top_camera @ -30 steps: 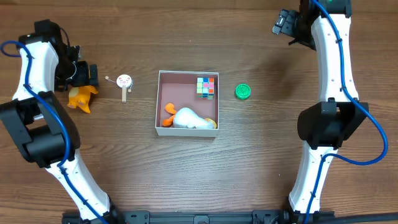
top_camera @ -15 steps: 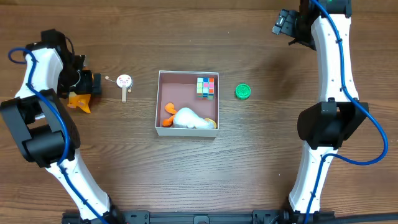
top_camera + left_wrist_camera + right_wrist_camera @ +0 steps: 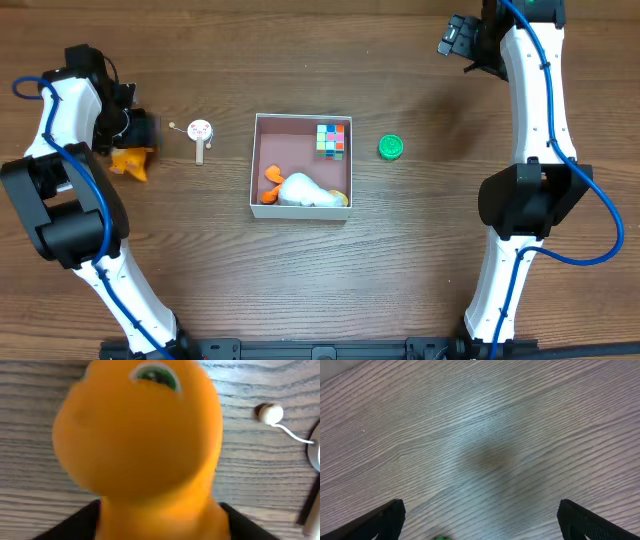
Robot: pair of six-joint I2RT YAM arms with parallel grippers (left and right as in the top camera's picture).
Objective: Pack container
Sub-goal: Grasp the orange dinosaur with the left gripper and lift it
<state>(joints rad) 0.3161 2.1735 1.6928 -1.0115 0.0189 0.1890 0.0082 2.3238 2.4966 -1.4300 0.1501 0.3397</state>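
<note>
Packing container: left arm down on an orange toy

Nearest the near edge of the desk (image 3: 400,260), the two arm bases are standing, one toward each side.

The container (image 3: 253,170) is sitting at mid-desk, square to the edges, with white walls and a reddish-brown floor. Inside it, a white plush toy (image 3: 308,190) with orange parts is lying along the near wall and reaching into the near right corner. A multicoloured cube (image 3: 331,140) is sitting in the far right corner.

A green round cap (image 3: 391,148) is lying flat beside the right wall, near it but not touching. Left of the container, well apart from it, a small white drum toy on a stick (image 3: 201,133) is lying on the wood.

Farther left, toward the left edge, the orange toy (image 3: 131,162) is lying under the left gripper (image 3: 138,131), which is showing blurred from overhead. In the left wrist view the toy is filling most of the frame. The black fingers (image 3: 70,522) are flanking it low on both sides. The jaws are standing around the toy, but I cannot tell whether they are pressing on it.

Farthest off, the right gripper (image 3: 452,38) is hovering by the far edge, right of centre. Its jaws are spread wide, with wood grain and a bit of the green cap showing between them.
</note>
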